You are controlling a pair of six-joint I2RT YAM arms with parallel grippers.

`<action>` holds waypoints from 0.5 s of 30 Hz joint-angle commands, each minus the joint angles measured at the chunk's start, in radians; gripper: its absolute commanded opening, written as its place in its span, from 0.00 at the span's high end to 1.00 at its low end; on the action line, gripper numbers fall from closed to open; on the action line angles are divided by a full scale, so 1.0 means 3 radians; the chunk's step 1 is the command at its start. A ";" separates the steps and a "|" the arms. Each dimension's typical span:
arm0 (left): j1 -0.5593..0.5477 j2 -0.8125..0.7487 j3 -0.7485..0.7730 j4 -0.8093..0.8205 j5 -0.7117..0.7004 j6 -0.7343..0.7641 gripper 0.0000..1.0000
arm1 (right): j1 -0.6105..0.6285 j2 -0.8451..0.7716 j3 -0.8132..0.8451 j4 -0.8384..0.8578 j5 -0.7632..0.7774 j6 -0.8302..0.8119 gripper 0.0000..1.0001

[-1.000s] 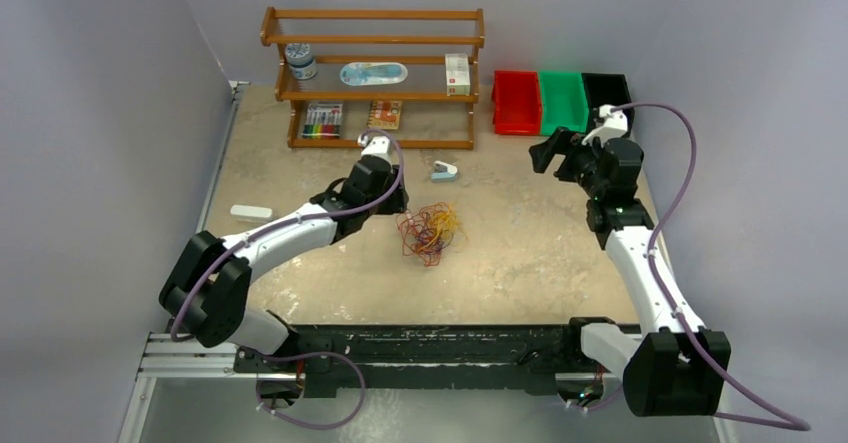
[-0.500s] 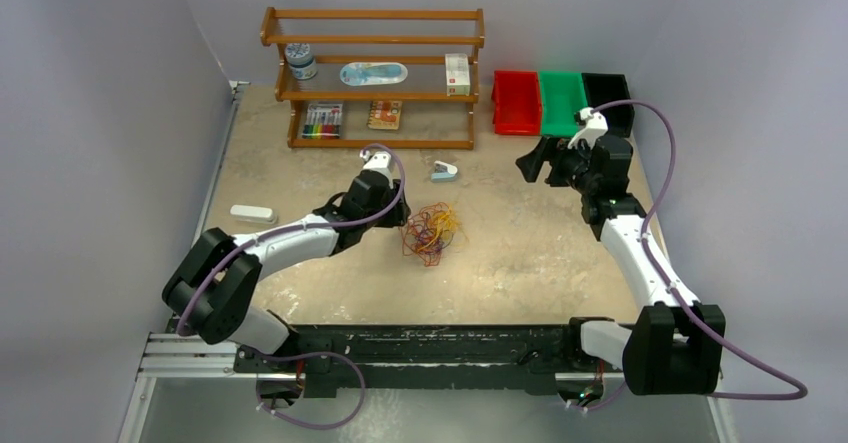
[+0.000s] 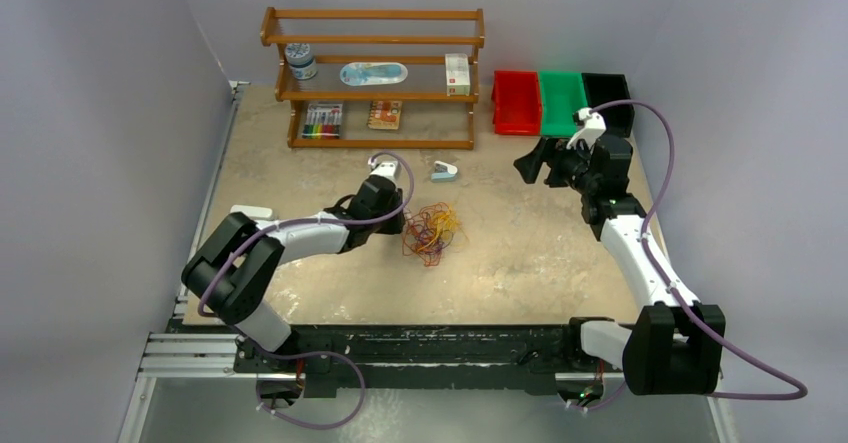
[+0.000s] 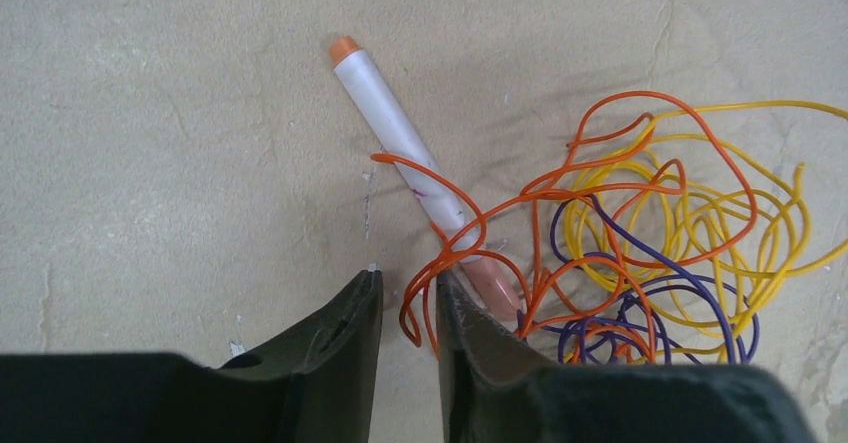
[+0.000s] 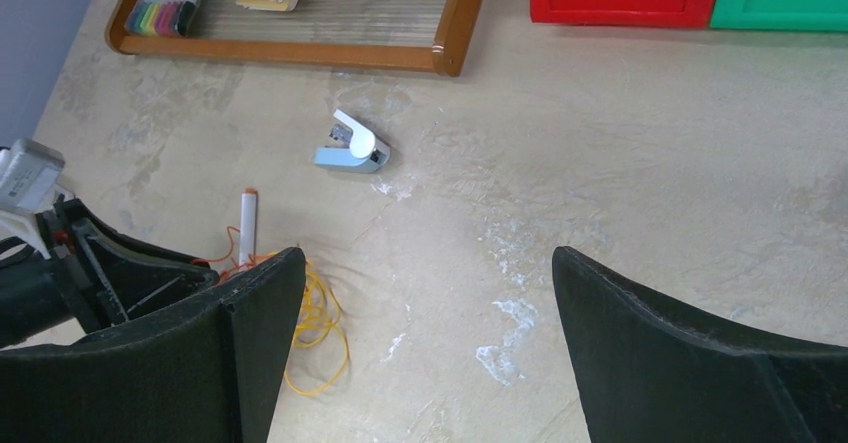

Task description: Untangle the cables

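The cables (image 3: 430, 230) lie as one fist-sized tangle of orange, yellow and purple wires mid-table. In the left wrist view the cables (image 4: 640, 253) fill the right side, draped over a white pen with an orange tip (image 4: 400, 138). My left gripper (image 3: 399, 225) is at the tangle's left edge, down at the table. Its jaws stand a narrow gap apart (image 4: 408, 278), with one orange loop between the tips. My right gripper (image 3: 530, 160) is wide open and empty (image 5: 428, 253), raised at the right and well away from the tangle. Yellow loops (image 5: 315, 323) show by its left finger.
A small blue-white stapler (image 3: 444, 171) lies behind the tangle. A wooden shelf (image 3: 375, 63) stands at the back, with red (image 3: 516, 101), green (image 3: 563, 100) and black (image 3: 607, 90) bins to its right. A white block (image 3: 250, 212) lies at the left.
My left gripper has moved a little right and down to the tangle's edge. My right gripper shifted left a second ago and has held still since.
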 commanded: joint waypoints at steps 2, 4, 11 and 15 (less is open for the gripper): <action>0.0012 0.0111 0.0135 0.0139 -0.0049 0.0053 0.84 | 0.0006 -0.0044 0.0017 0.0172 -0.0114 -0.0020 0.06; 0.0011 0.0135 0.0199 0.0094 -0.0088 0.0063 0.93 | 0.0006 -0.0069 -0.0013 0.0218 -0.0105 -0.0015 0.06; 0.0001 -0.0066 0.0453 -0.0213 -0.0298 0.0172 1.00 | 0.0006 -0.0194 -0.0122 0.0509 -0.0089 0.0020 0.05; -0.0058 -0.0205 0.0691 -0.0542 -0.0410 0.0298 1.00 | 0.0006 -0.0347 -0.0278 0.0886 -0.0171 0.0018 0.02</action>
